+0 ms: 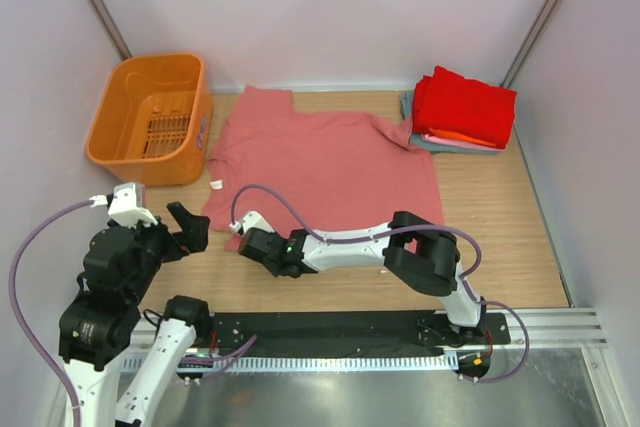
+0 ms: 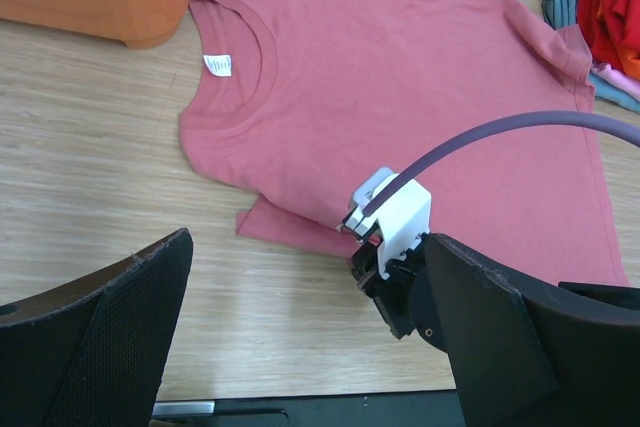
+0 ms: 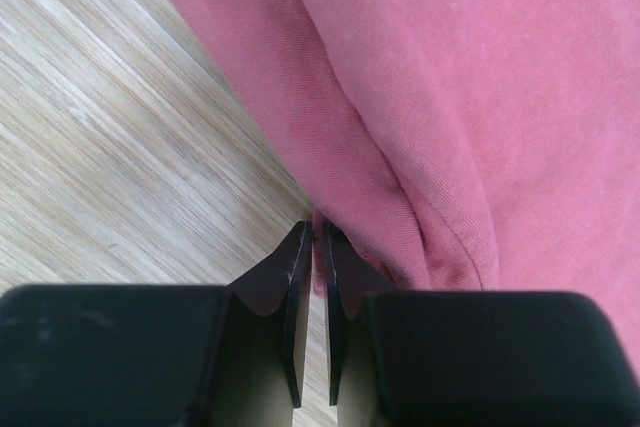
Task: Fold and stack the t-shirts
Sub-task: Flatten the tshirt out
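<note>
Right gripper (image 3: 318, 247), jaws pinched on only a sliver of salmon-pink t-shirt (image 1: 330, 162) sleeve hem, likely to slip when lifted; left gripper (image 2: 310, 247) wide, empty.

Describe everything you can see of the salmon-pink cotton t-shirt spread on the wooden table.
The salmon-pink cotton t-shirt lies spread nearly flat on the wooden table, soft and lightly wrinkled, its round neck with a small white label toward the left side. The right gripper pinches the edge of its near short sleeve.

Flat salmon-pink t-shirt (image 1: 330, 162), folded shirts (image 1: 465, 112) stacked beside
</note>
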{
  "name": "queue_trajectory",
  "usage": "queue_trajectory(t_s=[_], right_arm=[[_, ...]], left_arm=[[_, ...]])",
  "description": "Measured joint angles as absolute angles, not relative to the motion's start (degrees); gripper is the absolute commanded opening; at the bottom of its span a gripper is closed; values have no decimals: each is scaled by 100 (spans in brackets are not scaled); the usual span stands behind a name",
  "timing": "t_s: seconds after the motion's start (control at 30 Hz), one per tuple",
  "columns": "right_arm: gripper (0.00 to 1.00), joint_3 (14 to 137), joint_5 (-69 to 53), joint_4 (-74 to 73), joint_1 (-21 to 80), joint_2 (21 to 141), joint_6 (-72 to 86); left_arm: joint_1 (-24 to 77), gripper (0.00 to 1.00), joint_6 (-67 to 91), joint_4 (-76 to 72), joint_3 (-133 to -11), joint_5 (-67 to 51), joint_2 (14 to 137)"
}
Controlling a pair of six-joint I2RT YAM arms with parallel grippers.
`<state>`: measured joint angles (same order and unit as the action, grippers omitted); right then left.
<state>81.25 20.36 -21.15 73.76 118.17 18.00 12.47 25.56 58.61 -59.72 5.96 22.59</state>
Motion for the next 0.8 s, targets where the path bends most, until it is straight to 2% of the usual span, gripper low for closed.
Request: queue_trajectory(t_s=[0.13,0.17,0.23,0.53,0.8], right_arm=[[34,8184,2244,-2322,7376,11817,1883],[42,8208,2307,-2416,7376,11817,1905],[50,8246,2440,-2589,7376,11813,1927],[57,8315,2663,-2993,7404,11799,1994],[54,8086,2008,-2751,7124,11677,2309]], left_arm=[[1247,99,2556,5859,-5972,596,2259],[1247,100,2556,5861,-5972,596,2259],[1247,100,2556,5859,-5972,596,2259],[1247,100,2556,5859,-5972,596,2259],[1247,100,2556,5859,-5972,596,2259]])
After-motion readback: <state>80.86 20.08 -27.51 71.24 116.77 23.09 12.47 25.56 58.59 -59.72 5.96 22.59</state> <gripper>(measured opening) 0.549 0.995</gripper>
